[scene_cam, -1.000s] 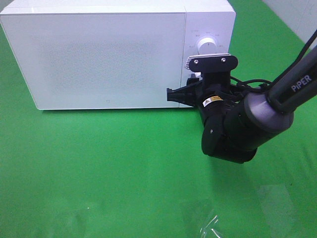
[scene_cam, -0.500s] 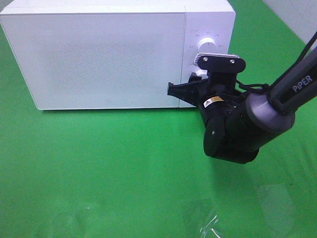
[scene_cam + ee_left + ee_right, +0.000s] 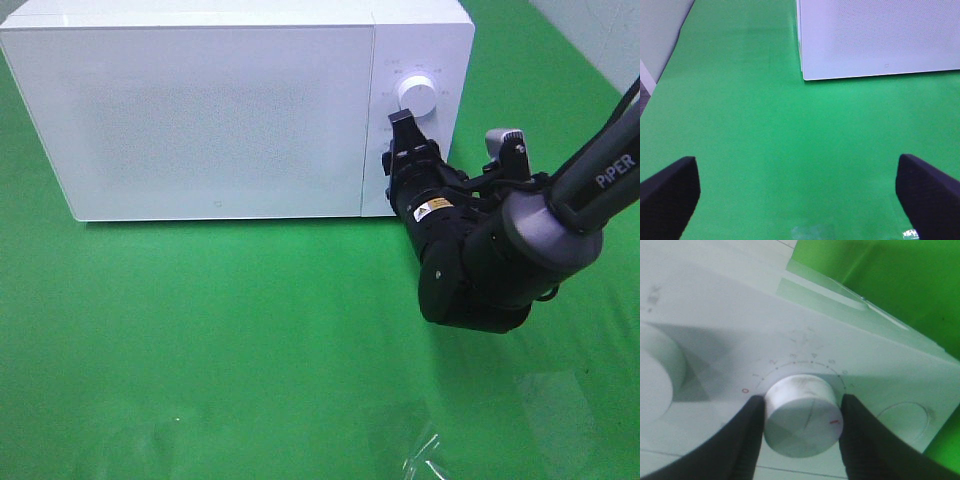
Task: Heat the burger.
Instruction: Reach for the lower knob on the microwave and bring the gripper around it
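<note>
Bright, even light — glare on the green cloth [image 3: 200, 330], close-up dial [image 3: 800, 415] softly blurred.

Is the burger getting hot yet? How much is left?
Done: the microwave door is shut; no burger shows, so it may be inside. In hand: the right gripper grips the lower knob, and the left gripper hangs open over the green table. Left: finish setting the knob and let it heat.

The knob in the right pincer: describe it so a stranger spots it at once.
Start at the white microwave on the green cloth; go to its right-hand control panel. Of the two white knobs there, it is the lower knob, gripped by the right pincer, red tick on its face.
</note>
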Motion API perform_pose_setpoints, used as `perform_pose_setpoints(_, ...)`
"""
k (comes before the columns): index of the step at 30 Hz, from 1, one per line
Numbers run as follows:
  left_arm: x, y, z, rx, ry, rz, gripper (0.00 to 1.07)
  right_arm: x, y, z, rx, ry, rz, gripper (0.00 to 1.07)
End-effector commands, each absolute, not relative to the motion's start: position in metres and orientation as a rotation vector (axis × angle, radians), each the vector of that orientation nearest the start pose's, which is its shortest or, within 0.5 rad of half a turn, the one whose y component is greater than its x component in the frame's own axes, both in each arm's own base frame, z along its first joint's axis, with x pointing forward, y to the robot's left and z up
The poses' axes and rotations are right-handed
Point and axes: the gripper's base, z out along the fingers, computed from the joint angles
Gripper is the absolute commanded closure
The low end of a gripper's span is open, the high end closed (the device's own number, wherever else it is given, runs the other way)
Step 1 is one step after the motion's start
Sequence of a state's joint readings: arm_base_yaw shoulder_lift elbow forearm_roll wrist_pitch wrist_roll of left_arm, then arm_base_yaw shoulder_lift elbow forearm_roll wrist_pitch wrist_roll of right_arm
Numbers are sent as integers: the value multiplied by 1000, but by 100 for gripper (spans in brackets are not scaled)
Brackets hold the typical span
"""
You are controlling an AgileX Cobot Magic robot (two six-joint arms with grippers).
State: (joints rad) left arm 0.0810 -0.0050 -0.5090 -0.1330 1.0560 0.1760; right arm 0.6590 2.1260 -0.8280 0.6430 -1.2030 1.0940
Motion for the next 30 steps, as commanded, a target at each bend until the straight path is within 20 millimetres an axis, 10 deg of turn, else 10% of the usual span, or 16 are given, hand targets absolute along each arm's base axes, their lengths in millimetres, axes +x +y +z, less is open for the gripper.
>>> perform_pose_setpoints(1, -8, -11, 280, 94, 1988, 6, 7, 323, 206, 133, 890, 1360, 1314, 106)
perform_pose_setpoints(17, -8, -11, 280, 94, 1988, 6, 7, 322, 206, 141, 1010, 1217, 1529, 104)
perform_pose_setpoints(30, -8, -11, 280, 94, 1988, 6, 7, 324, 192, 137, 1103, 1150, 1383, 70)
